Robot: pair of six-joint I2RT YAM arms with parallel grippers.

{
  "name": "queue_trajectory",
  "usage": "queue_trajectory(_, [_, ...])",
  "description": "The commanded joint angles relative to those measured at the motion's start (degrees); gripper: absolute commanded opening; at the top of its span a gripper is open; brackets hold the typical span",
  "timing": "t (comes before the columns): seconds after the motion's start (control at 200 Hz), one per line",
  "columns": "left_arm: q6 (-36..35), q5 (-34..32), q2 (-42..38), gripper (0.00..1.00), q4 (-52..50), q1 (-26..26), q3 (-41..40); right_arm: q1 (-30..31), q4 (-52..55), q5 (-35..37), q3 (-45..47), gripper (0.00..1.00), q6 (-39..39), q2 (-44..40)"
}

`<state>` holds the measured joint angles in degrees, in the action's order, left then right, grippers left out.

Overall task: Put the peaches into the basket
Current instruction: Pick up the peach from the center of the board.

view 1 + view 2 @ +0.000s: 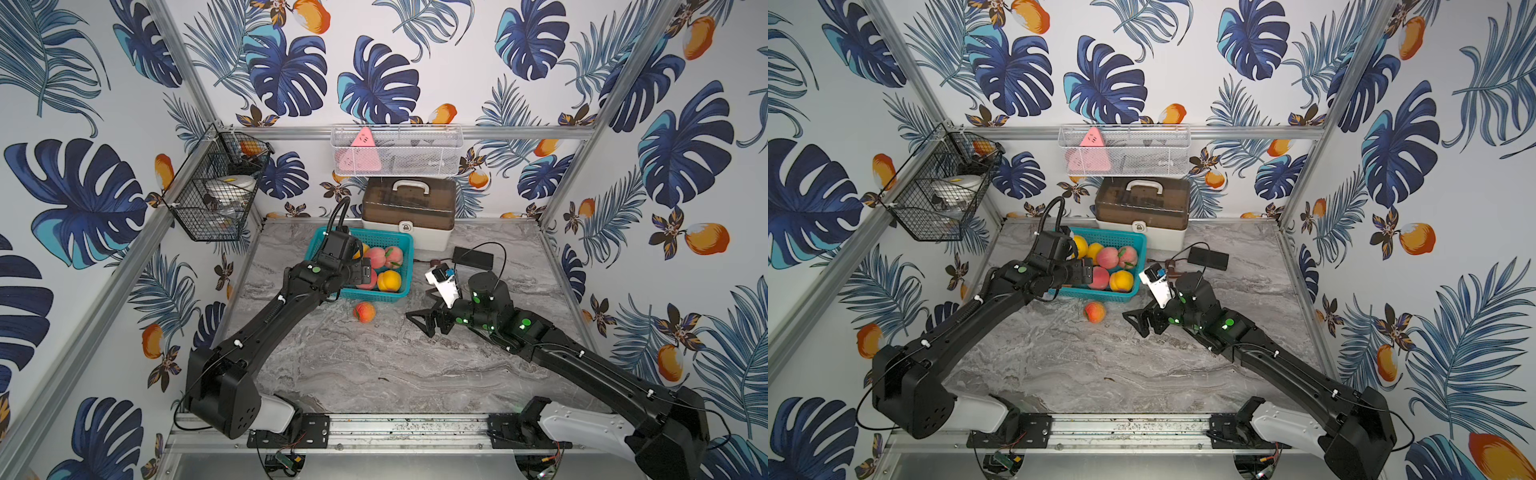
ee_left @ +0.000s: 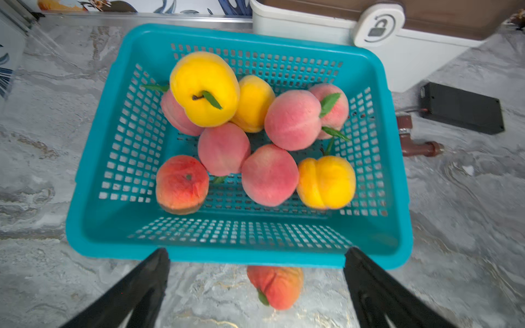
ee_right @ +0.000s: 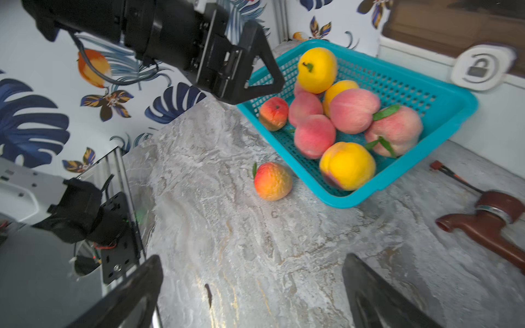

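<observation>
Ten peaches in all. Nine are piled in the teal basket, which stands at the back of the marble tabletop. Counted in the left wrist view, they are five pink, three yellow and one orange-red. The tenth, a loose peach, orange-red with a small green leaf, lies on the tabletop just beside the basket's near wall.

In both top views the left arm covers much of the basket, so only a few fruits show there. In the left wrist view one pink peach is mostly hidden under a yellow one, and the basket rim cuts off the top of the loose peach. The right wrist view is somewhat blurred.

The left jaws hang wide apart and empty above the basket's near rim, and that wrist view shows the loose peach low between the two fingers. The right jaws, also wide and empty, hang high over the tabletop on the right arm. They are near the loose peach but clear of it.
</observation>
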<state>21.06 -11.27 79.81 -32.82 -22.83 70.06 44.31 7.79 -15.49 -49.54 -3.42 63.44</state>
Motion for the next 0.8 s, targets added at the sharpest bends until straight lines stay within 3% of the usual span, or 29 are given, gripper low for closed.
queue_trajectory(0.0, [1.59, 4.36, -2.77, 0.99, -4.10, -1.22, -2.50, 1.67, 1.35, 2.96, 0.02, 1.00, -0.89, -0.40])
queue_trajectory(0.365, [6.51, 10.59, -9.53, 0.99, -2.12, -5.25, -15.68, 4.15, 0.38, 5.29, 2.49, 1.00, -5.78, 1.18])
queue_trajectory(0.796, [7.02, 10.76, -4.39, 0.99, 4.17, -5.60, -20.26, 4.47, -1.67, 4.76, 4.78, 1.00, -6.78, 2.88])
